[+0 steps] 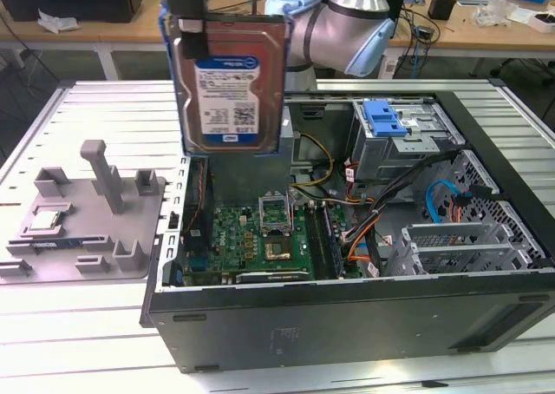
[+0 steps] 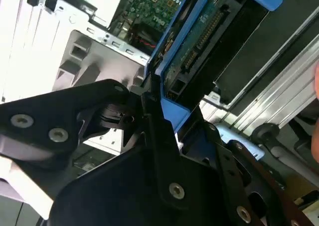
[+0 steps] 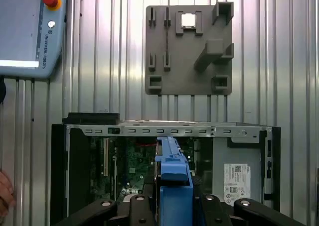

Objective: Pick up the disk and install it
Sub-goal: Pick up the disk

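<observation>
The hand [image 2: 162,116] grips the disk [image 1: 227,86], lifted upright above the open computer case [image 1: 347,311] toward the exterior view's left: picked up, not yet installed.

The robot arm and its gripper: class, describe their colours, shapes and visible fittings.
The arm is a smooth silver-grey tube with rounded joints capped in light blue. The gripper is black, built from flat angular linkage plates joined by round silver screw heads, with narrow black fingers.
</observation>
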Available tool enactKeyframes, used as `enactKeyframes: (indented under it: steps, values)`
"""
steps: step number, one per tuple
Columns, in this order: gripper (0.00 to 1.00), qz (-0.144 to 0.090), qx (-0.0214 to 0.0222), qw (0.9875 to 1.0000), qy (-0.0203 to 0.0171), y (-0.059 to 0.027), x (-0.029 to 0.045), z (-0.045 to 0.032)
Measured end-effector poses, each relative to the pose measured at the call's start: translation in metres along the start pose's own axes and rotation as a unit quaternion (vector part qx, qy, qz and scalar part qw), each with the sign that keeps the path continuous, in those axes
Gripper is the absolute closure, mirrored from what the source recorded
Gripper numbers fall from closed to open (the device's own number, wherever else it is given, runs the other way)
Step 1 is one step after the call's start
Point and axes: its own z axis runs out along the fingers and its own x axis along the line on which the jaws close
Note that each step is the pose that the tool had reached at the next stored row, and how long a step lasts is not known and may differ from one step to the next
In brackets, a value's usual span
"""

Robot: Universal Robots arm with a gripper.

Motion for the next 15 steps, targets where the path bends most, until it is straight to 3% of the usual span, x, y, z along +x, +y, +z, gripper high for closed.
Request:
enactKeyframes:
  steps: [6, 14, 15]
  values:
    - [0.63, 0.0, -0.004, 1.0, 0.0, -0.0358, 0.0136, -0.0015]
    - [0.63, -0.001, -0.0078, 1.0, 0.0, -0.0723, 0.0274, -0.0028]
    - [0.63, -0.001, -0.0091, 1.0, 0.0, -0.0832, 0.0318, -0.0031]
